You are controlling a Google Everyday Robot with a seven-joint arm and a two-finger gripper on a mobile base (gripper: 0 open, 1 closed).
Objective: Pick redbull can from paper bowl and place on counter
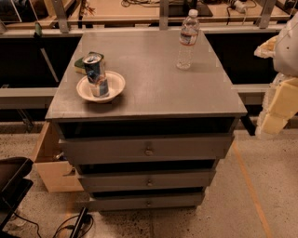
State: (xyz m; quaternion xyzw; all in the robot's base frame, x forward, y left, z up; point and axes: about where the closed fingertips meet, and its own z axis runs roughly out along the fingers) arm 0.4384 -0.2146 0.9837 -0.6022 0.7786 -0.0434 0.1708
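Grey metal counter [158,83], speckled floor [260,204], wooden bench [139,11] behind. The can [96,74] stands in the bowl [117,80] on the counter's left side. The gripper [274,109] hangs off its right edge, far from the can; how wide it is, I can't say.

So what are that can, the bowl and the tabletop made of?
The redbull can: glinting blue-and-silver skin, probably metal. The paper bowl: matte off-white, likely paper. The counter: dull, scuffed grey, seemingly metal. The gripper hangs at the right edge, beside the counter.
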